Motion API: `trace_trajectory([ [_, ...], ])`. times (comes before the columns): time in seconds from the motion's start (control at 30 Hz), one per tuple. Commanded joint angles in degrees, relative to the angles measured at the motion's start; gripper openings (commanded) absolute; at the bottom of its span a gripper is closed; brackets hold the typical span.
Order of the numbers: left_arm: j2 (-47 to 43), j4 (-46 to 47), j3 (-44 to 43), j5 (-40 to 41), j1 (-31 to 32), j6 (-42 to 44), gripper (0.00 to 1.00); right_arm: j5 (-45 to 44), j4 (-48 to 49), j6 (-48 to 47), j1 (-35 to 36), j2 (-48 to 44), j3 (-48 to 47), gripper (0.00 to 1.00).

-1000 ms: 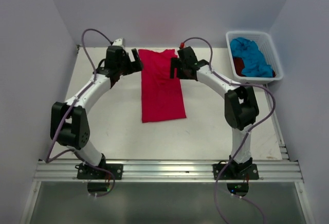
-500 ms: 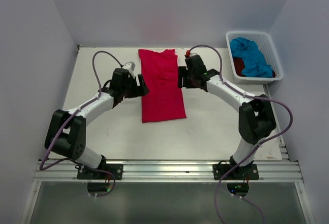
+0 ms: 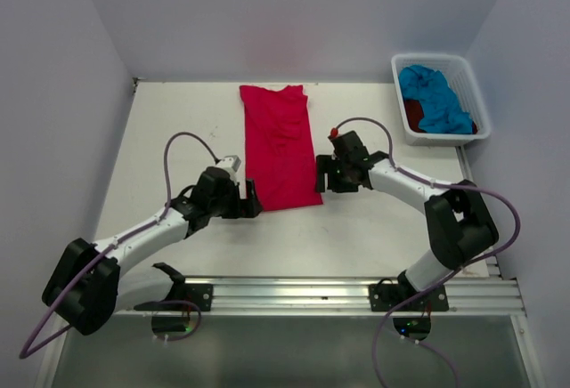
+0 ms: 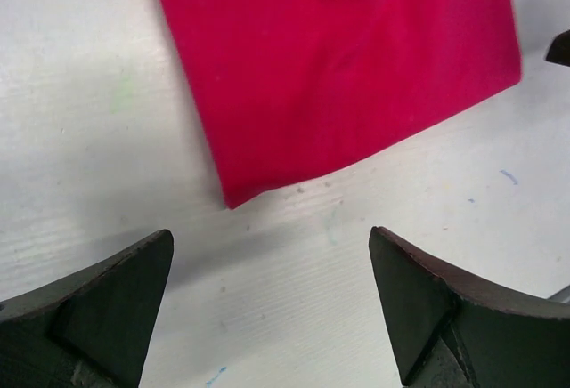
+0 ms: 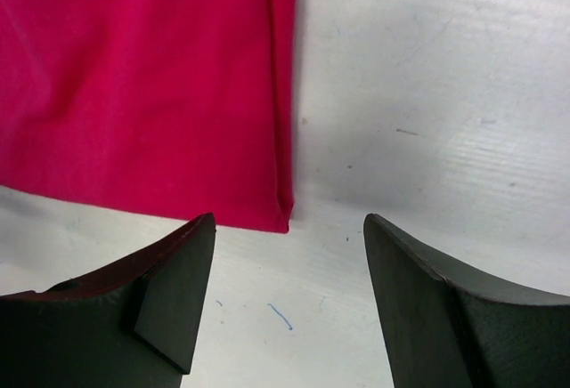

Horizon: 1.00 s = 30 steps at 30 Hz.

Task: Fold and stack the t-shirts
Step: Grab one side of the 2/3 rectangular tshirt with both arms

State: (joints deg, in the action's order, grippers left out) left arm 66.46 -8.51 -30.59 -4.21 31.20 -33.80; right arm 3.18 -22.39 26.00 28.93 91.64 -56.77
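The bright red-pink t-shirt [image 3: 280, 143] lies flat on the table as a long narrow strip, collar end far, hem end near. My left gripper [image 3: 252, 202] is open just off its near left corner, and in the left wrist view that corner of the shirt [image 4: 338, 59] lies ahead of the left gripper [image 4: 270, 246]. My right gripper [image 3: 321, 175] is open beside the near right corner. In the right wrist view the shirt's corner [image 5: 142, 76] sits just ahead of the right gripper [image 5: 289, 228]. Neither holds anything. The turquoise t-shirt [image 3: 435, 96] and the dark red t-shirt [image 3: 411, 110] lie bunched in the basket.
A white plastic basket [image 3: 427, 56] stands at the far right corner of the white table [image 3: 169, 139]. Grey walls close in the left, back and right sides. A metal rail [image 3: 294, 292] with the arm bases runs along the near edge.
Both arms have drawn back toward the near edge along the sides of the red-pink shirt, from its collar end to its hem corners. The shirt has not moved.
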Motion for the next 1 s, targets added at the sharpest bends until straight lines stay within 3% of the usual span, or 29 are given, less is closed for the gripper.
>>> trace_trajectory([
  [0.0, -0.3, 0.1, 3.2, 3.7, -0.1, -0.7, 0.96, 5.0, 3.8, 2.0, 0.2, -0.8, 3.0, 0.72],
  [0.2, 2.8, 6.7, 8.7, 2.4, -0.2, -2.3, 0.99, 11.0, 10.0, 5.6, 0.1, 1.5, 7.2, 0.73],
  [0.37, 6.1, 17.1, 13.4, -4.1, -1.5, -4.2, 0.99, 14.7, 15.2, 9.0, -0.1, 2.8, 10.4, 0.73],
  [0.7, 12.3, 31.2, 19.6, -19.8, -12.7, -6.2, 0.97, 14.8, 19.8, 12.4, -0.2, 3.4, 15.2, 0.72],
  [0.83, 14.6, 29.4, 18.7, -20.7, -12.8, -6.5, 0.92, 13.1, 18.9, 12.6, -0.2, 2.5, 15.7, 0.71],
  [0.97, 15.0, 26.4, 18.1, -19.7, -12.8, -6.2, 0.81, 11.5, 18.2, 12.5, -0.2, 1.3, 16.0, 0.69],
])
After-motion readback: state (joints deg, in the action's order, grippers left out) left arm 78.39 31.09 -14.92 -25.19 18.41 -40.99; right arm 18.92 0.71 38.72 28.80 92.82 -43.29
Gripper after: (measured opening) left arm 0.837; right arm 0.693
